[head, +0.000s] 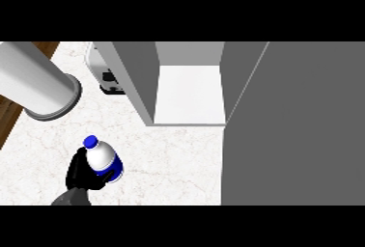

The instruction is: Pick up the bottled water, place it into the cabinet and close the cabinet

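While the bottled water (101, 158) stands on the marble counter (171, 154), the item listing runs as follows. Bottle: white body, blue cap and blue label band, positioned at the lower left of the head view, well apart from the cabinet (187, 94). Left hand (84, 172): black, fingers curled round the bottle's lower body from its left side, grasping it. Right hand: not visible. Cabinet: grey, door (292, 125) swung open at right, a pale shelf exposed inside. Other entries: a large grey cylinder (35, 82) at upper left; a small white appliance (107, 72) beside the cabinet's left wall. Step in hand, by judgement: the pick-up, grasp made, lift not evident. Next move calls for raising the bottle and carrying it rightward and forward onto the shelf, clearing the cabinet's left wall.
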